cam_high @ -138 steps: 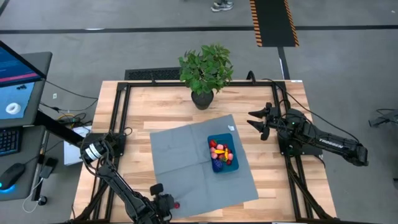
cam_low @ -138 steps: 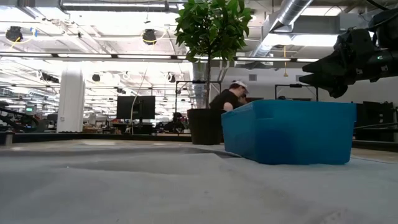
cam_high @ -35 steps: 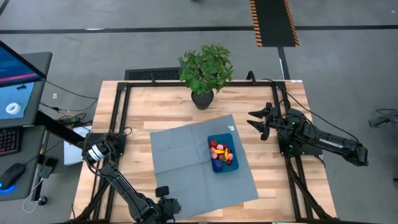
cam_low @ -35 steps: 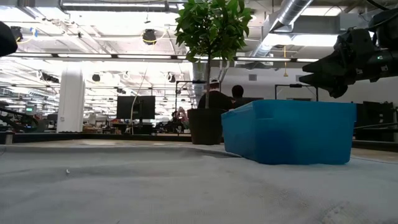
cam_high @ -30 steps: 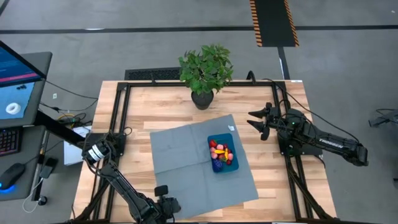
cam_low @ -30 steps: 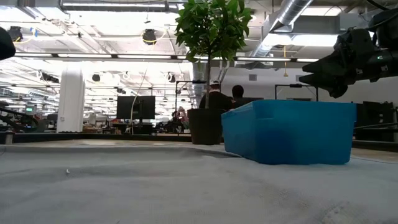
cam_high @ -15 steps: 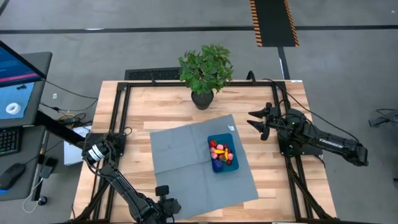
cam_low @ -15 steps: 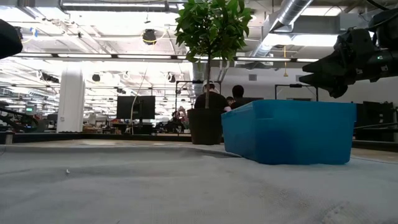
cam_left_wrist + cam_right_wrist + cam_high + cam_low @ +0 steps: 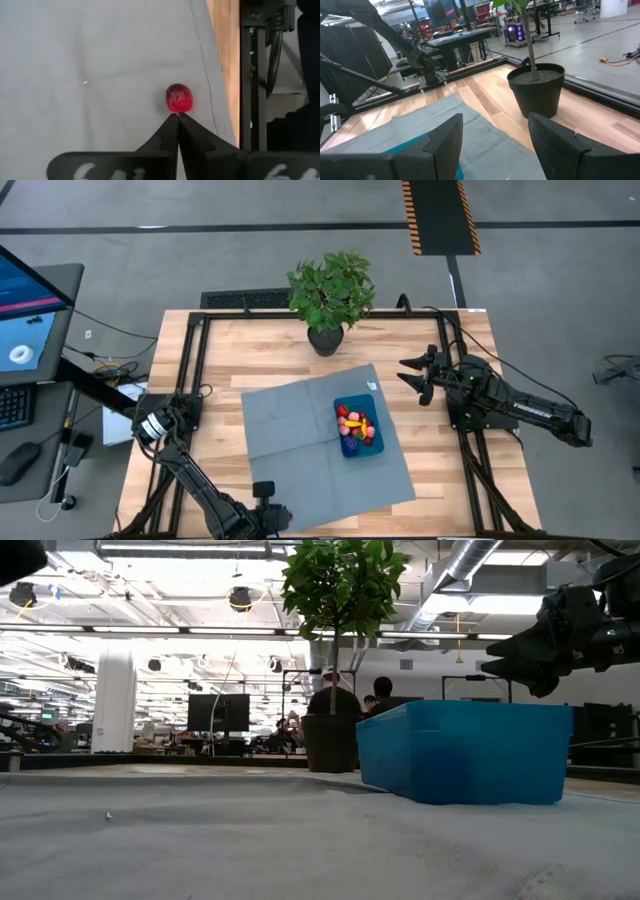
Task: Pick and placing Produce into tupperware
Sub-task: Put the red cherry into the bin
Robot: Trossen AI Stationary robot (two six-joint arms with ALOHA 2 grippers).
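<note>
The left claw (image 9: pixel 177 118) hangs over the mat's (image 9: pixel 100 65) near edge at the bench's (image 9: pixel 460 480) front, its fingers pressed together on nothing. A red fruit (image 9: pixel 179 97) lies on the mat just beyond the fingertips, untouched. The right claw (image 9: pixel 412 376) waits by the bench's right edge, fingers apart and empty. The tupperware (image 9: pixel 358 427) sits on the mat's right half, holding the other produce (image 9: pixel 354 424).

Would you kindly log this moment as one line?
left gripper: shut, empty | red produce piece: on mat, beyond fingertips | right gripper: open, waiting
</note>
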